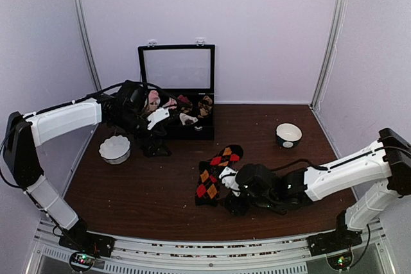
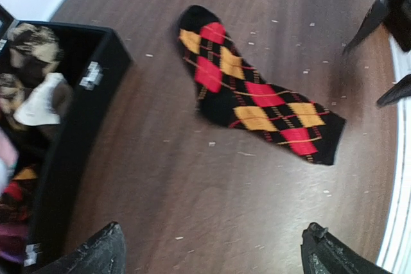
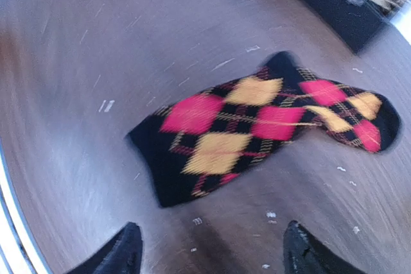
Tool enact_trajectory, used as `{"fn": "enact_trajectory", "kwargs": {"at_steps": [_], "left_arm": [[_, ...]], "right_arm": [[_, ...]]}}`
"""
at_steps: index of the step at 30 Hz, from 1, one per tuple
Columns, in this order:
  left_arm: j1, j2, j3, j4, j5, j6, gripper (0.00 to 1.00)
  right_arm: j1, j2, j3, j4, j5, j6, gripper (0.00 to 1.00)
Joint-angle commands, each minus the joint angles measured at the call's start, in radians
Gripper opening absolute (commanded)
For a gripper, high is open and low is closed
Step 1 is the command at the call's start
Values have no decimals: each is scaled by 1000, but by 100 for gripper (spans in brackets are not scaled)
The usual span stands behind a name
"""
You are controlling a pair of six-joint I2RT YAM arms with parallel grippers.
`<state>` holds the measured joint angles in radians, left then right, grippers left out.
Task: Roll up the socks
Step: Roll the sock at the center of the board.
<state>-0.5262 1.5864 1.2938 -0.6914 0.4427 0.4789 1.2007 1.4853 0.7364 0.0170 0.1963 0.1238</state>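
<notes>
Soft knit argyle sock (image 2: 253, 88) (red, orange diamonds) lies flat on wood-grain table (image 1: 141, 190); left gripper (image 2: 213, 237), right gripper (image 3: 213, 229) spread wide.

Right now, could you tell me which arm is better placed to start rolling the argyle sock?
Right, I'd say. The right gripper hangs open close beside the argyle sock, while the left gripper, also open, sits farther off by the black box.

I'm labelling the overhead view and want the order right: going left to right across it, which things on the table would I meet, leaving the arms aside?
white bowl → black box → argyle sock → dark bowl
</notes>
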Motion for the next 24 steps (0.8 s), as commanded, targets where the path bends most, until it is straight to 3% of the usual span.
{"fn": "enact_trajectory", "kwargs": {"at_steps": [1, 6, 14, 24], "left_arm": [[-3, 33, -76, 89, 172, -79, 98], [-3, 64, -105, 102, 194, -91, 98], [-10, 62, -168, 165, 204, -114, 98], [-13, 51, -171, 147, 217, -85, 98]], "right_arm": [[33, 97, 30, 26, -74, -149, 66], [37, 141, 12, 190, -114, -247, 53], [30, 252, 89, 176, -144, -338, 46], [-23, 313, 100, 172, -219, -311, 35]]}}
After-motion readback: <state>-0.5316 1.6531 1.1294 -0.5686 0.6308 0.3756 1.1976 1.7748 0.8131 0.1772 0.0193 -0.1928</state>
